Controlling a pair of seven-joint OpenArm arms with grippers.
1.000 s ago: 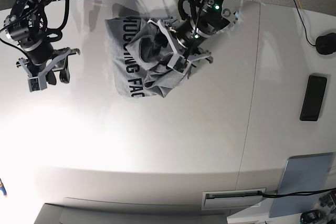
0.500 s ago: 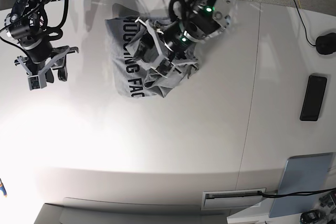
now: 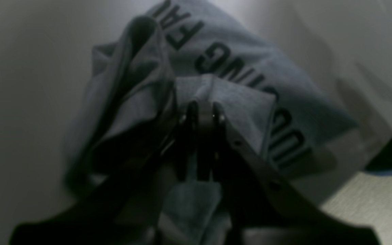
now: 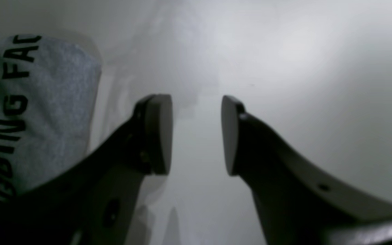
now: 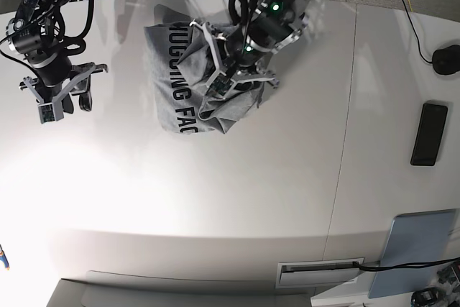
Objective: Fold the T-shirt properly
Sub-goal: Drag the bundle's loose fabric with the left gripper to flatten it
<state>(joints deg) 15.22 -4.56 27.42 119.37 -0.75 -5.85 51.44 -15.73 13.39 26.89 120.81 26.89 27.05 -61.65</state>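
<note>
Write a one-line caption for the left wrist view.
Left gripper pinching a raised fold of the crumpled T-shirt.

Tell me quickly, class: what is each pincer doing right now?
Left pincer: closed, pinching a fold of the grey T-shirt.
Right pincer: open, holding nothing, above the bare table beside the shirt.

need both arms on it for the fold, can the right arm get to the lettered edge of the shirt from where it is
Probably yes. The right gripper hangs open and empty beside the T-shirt, with only bare table between them. The left gripper pinches a fold farther in, away from that edge.
</note>
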